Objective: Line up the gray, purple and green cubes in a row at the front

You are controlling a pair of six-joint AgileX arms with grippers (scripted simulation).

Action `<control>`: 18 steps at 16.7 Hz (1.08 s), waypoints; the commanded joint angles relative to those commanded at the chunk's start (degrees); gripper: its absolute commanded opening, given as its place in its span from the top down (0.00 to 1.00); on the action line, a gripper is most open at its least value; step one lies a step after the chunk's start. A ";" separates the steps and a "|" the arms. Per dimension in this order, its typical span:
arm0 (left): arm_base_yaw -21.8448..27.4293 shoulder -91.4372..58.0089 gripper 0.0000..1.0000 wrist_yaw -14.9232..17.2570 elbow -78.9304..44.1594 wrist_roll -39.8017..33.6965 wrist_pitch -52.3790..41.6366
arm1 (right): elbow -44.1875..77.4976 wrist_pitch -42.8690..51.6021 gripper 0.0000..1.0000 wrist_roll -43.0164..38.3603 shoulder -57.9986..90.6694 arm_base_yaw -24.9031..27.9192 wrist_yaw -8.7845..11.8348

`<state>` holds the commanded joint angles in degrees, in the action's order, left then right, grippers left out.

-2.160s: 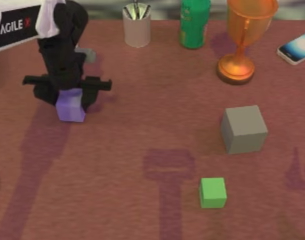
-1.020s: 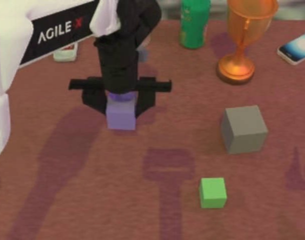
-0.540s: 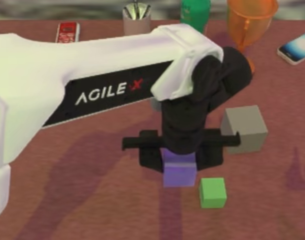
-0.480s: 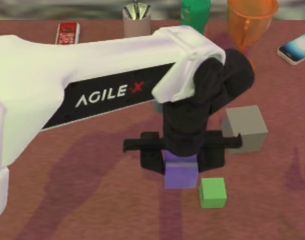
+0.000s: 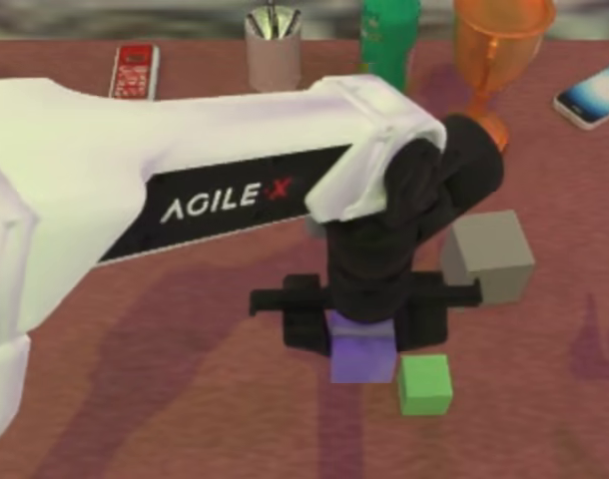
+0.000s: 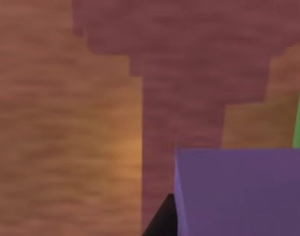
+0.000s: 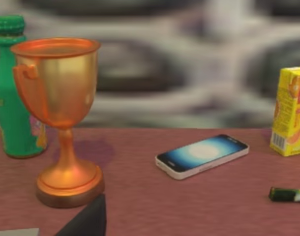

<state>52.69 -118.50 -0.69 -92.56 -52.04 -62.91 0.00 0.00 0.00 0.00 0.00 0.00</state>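
Since two seconds ago, my left arm has carried the purple cube (image 5: 362, 359) from the upper left to the lower centre of the frame. Largest first: the gray cube (image 5: 489, 254) sits right of centre, unplaced. My left end effector (image 5: 362, 334) grips the purple cube, square-on with no long axis, just left of the green cube (image 5: 425, 384). I judge one-third done; release and the gray cube remain. My right arm is parked out of view.
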 joint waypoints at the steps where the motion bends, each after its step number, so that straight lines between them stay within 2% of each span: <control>1: 0.04 -0.51 1.00 -0.01 1.42 0.01 2.01 | 0.00 0.00 0.00 0.00 0.00 0.00 0.00; 5: 0.05 -2.61 1.00 -0.04 6.76 -0.17 9.41 | 0.00 0.00 0.00 0.00 0.00 0.00 0.00; 10: 0.06 -2.95 1.00 -0.05 7.57 -0.21 10.36 | 0.00 0.00 0.00 0.00 0.00 0.00 0.00; 18: 0.06 -2.95 0.40 -0.05 7.57 -0.21 10.36 | 0.00 0.00 0.00 0.00 0.00 0.00 0.00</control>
<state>52.75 -121.44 -0.73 -84.99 -52.24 -52.55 0.00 0.00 0.00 0.00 0.00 0.00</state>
